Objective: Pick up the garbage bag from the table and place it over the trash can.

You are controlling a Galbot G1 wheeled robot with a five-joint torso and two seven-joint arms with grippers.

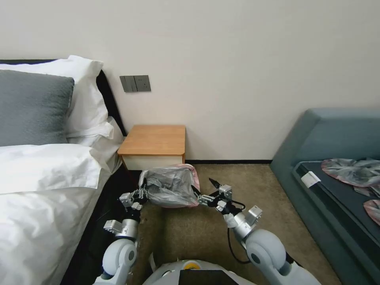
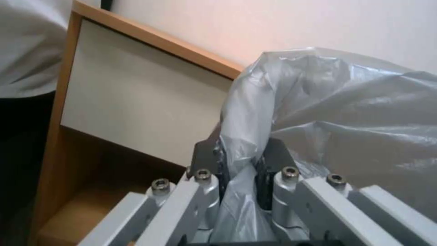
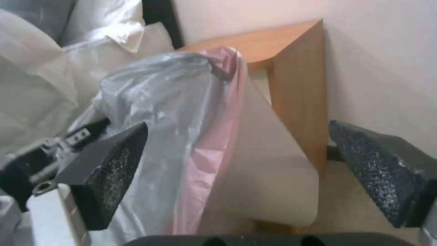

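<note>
The left gripper (image 1: 143, 190) is clamped on a fold of the garbage bag (image 1: 171, 185); in the left wrist view its dark fingers (image 2: 273, 155) pinch the grey plastic (image 2: 337, 112) between them, with the film bunched in the narrow gap. It sits low, in front of the table (image 1: 153, 139), at the bag's side nearest the bed (image 1: 43, 186).

The right gripper (image 1: 204, 190) is spread wide at the bag's other side. In the right wrist view its two textured pads (image 3: 114, 164) stand well apart, one just beside the grey and pink plastic (image 3: 182, 112), the other out over the carpet near the wall. Whether the near pad touches the bag cannot be told.

The bag hangs stretched between the two grippers, just ahead of the table's front edge and above the carpet (image 1: 253, 186). Its pink rim shows along the top and down the right side. A cream-coloured rounded surface (image 3: 268, 160) lies under the bag in the right wrist view, which looks like the trash can covered by the plastic, though part of its body is hidden.

The table's wooden top (image 3: 255, 44) stands against the wall, its white drawer front (image 2: 136, 99) facing the grippers. A blue-grey sofa (image 1: 328, 134) lies on the right, with other flat plastic bags (image 1: 352, 172) on its seat.
</note>
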